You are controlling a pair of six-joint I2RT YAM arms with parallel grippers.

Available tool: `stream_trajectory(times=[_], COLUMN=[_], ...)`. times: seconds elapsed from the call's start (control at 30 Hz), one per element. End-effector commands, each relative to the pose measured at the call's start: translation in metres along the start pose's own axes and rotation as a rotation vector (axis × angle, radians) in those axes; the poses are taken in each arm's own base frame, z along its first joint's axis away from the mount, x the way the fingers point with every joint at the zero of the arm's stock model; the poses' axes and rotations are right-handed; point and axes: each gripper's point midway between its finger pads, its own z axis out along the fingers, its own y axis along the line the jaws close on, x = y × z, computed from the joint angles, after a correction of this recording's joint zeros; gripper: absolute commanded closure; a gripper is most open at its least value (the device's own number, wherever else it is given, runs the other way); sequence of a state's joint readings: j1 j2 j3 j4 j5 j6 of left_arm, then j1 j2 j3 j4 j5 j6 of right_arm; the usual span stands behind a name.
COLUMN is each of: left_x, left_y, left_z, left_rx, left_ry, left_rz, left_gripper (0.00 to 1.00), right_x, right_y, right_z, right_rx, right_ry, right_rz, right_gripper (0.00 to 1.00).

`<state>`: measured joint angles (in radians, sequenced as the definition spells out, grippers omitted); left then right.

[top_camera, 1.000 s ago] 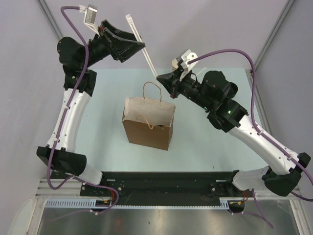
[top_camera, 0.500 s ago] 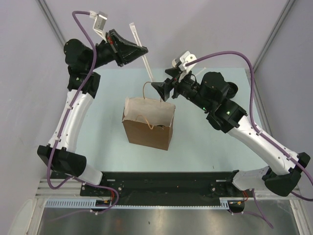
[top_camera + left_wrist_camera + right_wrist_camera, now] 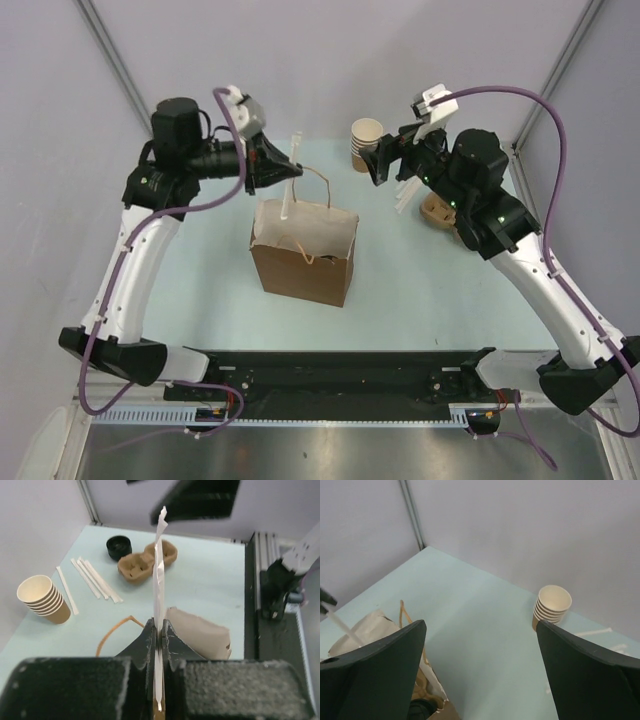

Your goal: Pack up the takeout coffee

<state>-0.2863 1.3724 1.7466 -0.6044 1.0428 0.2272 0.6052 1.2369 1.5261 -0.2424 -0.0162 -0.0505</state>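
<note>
Both arms were found shifted since the earlier view. The left gripper [image 3: 288,172] had been brought down from high at the back to the far left edge of the paper bag [image 3: 300,270]. The right gripper [image 3: 481,624] had been drawn away from the lower end of the straw [image 3: 159,575] toward the right rear, close to the stack of cups [image 3: 366,143].

The left jaws were seen pressed together on the paper-wrapped straw, which was held upright, its lower end at the bag's mouth. The right jaws were spread wide with nothing between them.

The takeout coffee could not be made out with certainty. A dark round top [image 3: 422,708] was glimpsed inside the bag in the right wrist view, seemingly its black lid. That shape lay below and to the left of the right fingers, well outside their gap, and under the left gripper rather than in its grip.

On the table [image 3: 420,290], a loose black lid [image 3: 119,546] was seen just beside the pulp tray [image 3: 147,562], with several wrapped straws [image 3: 95,580] laid near them.
</note>
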Motion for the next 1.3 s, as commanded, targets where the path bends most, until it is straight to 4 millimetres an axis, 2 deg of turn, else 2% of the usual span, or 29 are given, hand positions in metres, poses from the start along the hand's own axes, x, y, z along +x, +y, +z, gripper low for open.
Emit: stream_trajectory(times=[0.0, 0.13, 0.23, 0.37, 0.6, 0.93, 1.1, 1.2, 1.27], left_x=[0.047, 0.072, 0.098, 0.124, 0.165, 0.189, 0.192, 0.193, 0.190], left_y=[-0.020, -0.022, -0.023, -0.024, -0.022, -0.018, -0.017, -0.019, -0.020], left_z=[0.005, 0.015, 0.020, 0.031, 0.034, 0.034, 0.033, 0.030, 0.029], left_rx=[0.051, 0.065, 0.075, 0.073, 0.049, 0.025, 0.023, 0.029, 0.032], left_ry=[0.145, 0.197, 0.234, 0.286, 0.378, 0.455, 0.478, 0.490, 0.496], left_rz=[0.150, 0.138, 0.099, 0.063, -0.012, -0.063, -0.075, -0.079, -0.079], left_gripper=[0.94, 0.95, 0.95, 0.94, 0.91, 0.90, 0.88, 0.83, 0.68], right_x=[0.011, 0.028, 0.034, 0.037, 0.041, 0.047, 0.048, 0.049, 0.049], right_y=[-0.011, -0.011, -0.011, -0.009, -0.010, -0.010, -0.013, -0.014, -0.016], right_z=[-0.004, -0.005, -0.007, -0.010, -0.012, -0.011, -0.010, -0.009, -0.008], right_rx=[0.001, -0.012, -0.026, -0.041, -0.040, -0.046, -0.041, -0.040, -0.040], right_ry=[0.051, 0.114, 0.138, 0.146, 0.161, 0.179, 0.182, 0.183, 0.180], right_rz=[0.047, 0.073, 0.100, 0.105, 0.107, 0.107, 0.105, 0.104, 0.106], right_gripper=[0.00, 0.00, 0.01, 0.00, 0.00, 0.00, 0.00, 0.00, 0.00])
